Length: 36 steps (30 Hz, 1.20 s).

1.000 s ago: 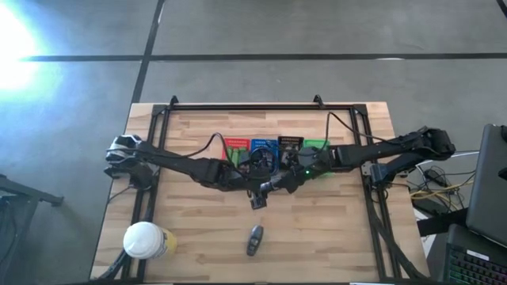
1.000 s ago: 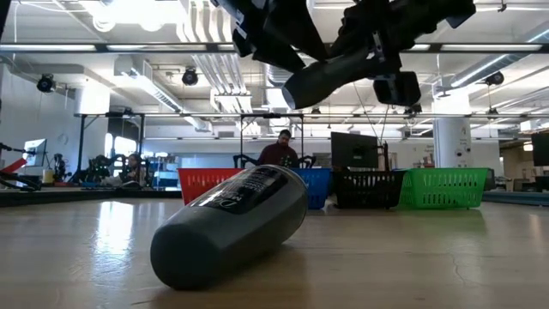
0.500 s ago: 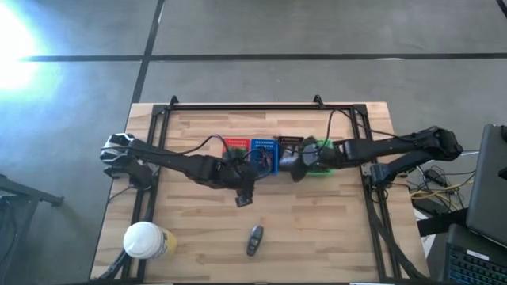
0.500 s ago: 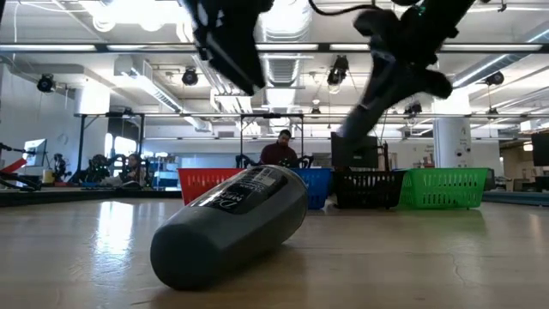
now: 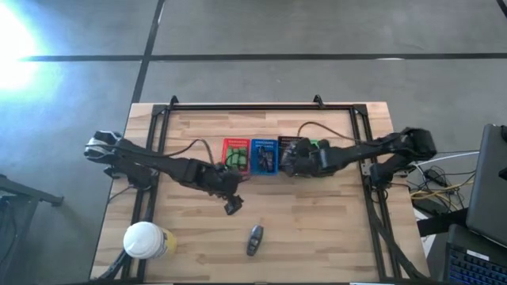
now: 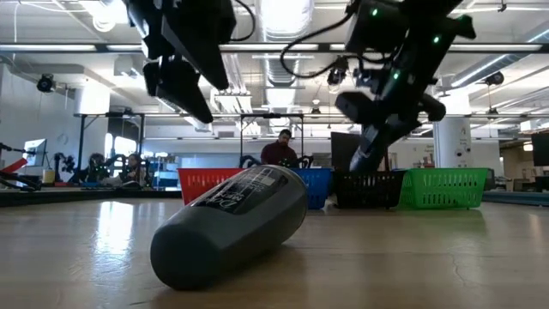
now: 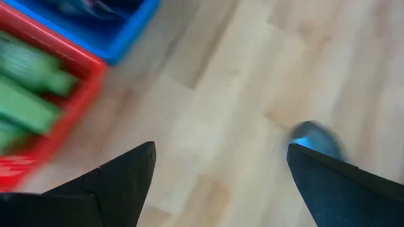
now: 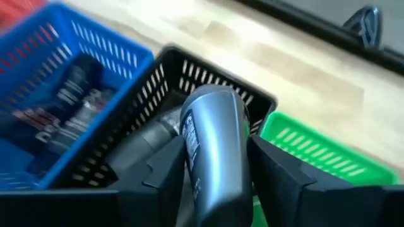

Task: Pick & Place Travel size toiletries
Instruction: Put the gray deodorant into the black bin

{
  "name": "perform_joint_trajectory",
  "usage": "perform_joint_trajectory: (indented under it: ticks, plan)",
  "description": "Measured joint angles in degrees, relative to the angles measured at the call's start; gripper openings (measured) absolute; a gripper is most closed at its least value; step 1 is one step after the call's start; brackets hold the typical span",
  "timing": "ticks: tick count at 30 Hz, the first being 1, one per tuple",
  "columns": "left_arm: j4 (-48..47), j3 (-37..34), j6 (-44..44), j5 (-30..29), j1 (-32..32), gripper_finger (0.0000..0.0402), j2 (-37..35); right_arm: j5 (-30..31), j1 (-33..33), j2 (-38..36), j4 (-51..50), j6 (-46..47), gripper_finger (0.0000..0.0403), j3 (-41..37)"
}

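The right gripper clamps a grey bottle over the black basket at frame centre. The left gripper hangs wide open and empty. The bottle looks rigid, light and slick, best gripped mid-body.

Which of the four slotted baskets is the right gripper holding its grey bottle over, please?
The black basket, between the blue basket and the green basket. The right gripper holds the grey bottle above it.
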Motion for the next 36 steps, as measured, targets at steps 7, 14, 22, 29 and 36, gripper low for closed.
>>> perform_joint_trajectory:
  ticks: [7,14,22,29,36]
  plan:
    - [21.54,-14.48,-9.88,8.3,-1.33,0.036,-4.97,-2.12,1.1,4.35,0.38,0.46,0.0234,2.09]
    - [33.79,-20.64,-18.02,10.13,-3.06,0.036,-2.43,-2.03,3.41,-0.4,-4.09,-0.76,0.0294,4.51]
    - [26.66,-6.81,-20.15,9.32,-7.85,0.036,11.42,-2.01,7.36,-7.83,-14.17,4.41,0.035,4.35]
    - [14.27,7.17,-26.16,8.06,-9.83,0.036,21.43,-2.07,10.32,-10.4,-18.74,7.66,0.0362,4.23]
    - [0.97,22.59,-32.65,4.67,-14.12,0.036,32.78,-1.7,12.09,-9.76,-20.53,8.01,0.0353,4.08]
